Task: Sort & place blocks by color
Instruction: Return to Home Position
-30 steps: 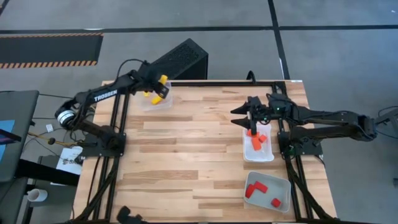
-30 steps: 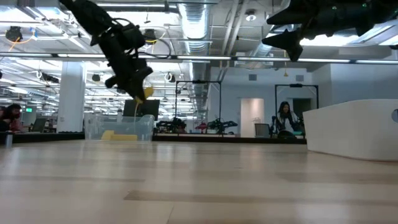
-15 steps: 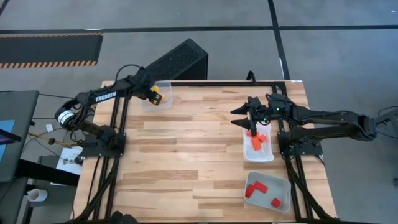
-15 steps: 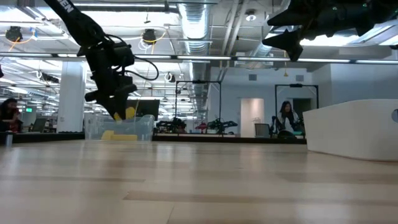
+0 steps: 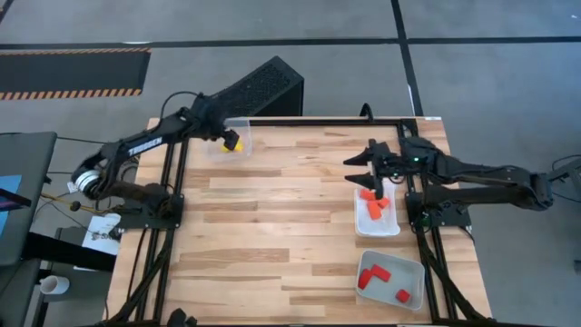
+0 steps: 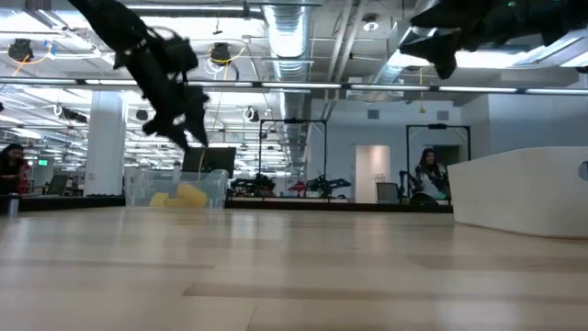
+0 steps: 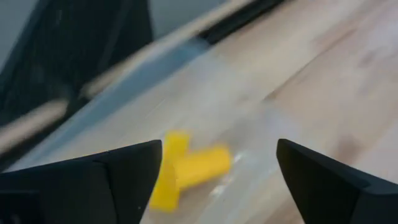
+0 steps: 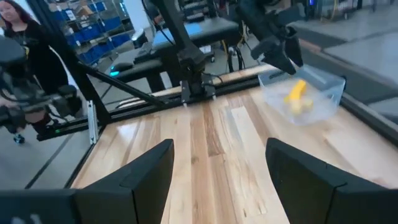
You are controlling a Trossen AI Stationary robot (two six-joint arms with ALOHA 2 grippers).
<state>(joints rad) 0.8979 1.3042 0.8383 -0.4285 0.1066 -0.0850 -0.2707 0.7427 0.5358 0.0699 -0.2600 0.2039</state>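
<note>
My left gripper is spread and empty just above the clear tray at far left, where the yellow blocks lie. My right gripper is likewise spread and empty over the white tray of orange blocks, with the red blocks in the gray tray near right. Every block I see sits in a tray, so I judge the sorting done and homing in hand: lift clear of the rims, then fold both arms back. The high view alone shows all three colours; the low view gives only yellow, through the clear wall.
</note>
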